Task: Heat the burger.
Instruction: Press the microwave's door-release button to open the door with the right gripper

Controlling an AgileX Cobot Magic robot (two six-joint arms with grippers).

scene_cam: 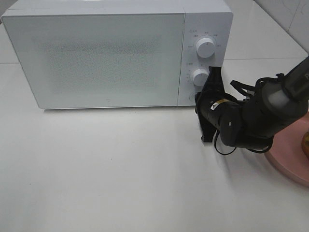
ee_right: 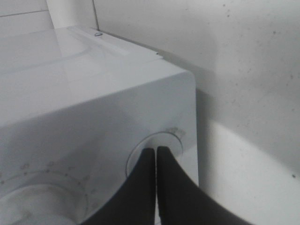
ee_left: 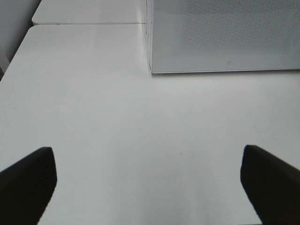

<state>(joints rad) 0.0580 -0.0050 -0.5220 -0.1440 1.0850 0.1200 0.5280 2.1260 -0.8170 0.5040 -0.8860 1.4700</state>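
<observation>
Exterior high: right jaws pinched together at button [ee_right: 171,143] of microwave [scene_cam: 96,58]; left wrist view: jaws wide over table [ee_left: 117,117].

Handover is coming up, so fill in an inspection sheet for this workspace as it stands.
Surface: white table, no spills seen.
Job's things: white microwave, door closed, two knobs; burger shows only as a sliver at the frame edge, on the pink plate right of the microwave.
Clutter: nothing seen.
Grippers: right pincer shut, tips at the round button low on the microwave's control panel, contact not certain; left pincer open, holding nothing, over bare table.
Cables: black cable loop hanging at the right arm's wrist, just above the table.
Surroundings: more white table behind the microwave.
</observation>
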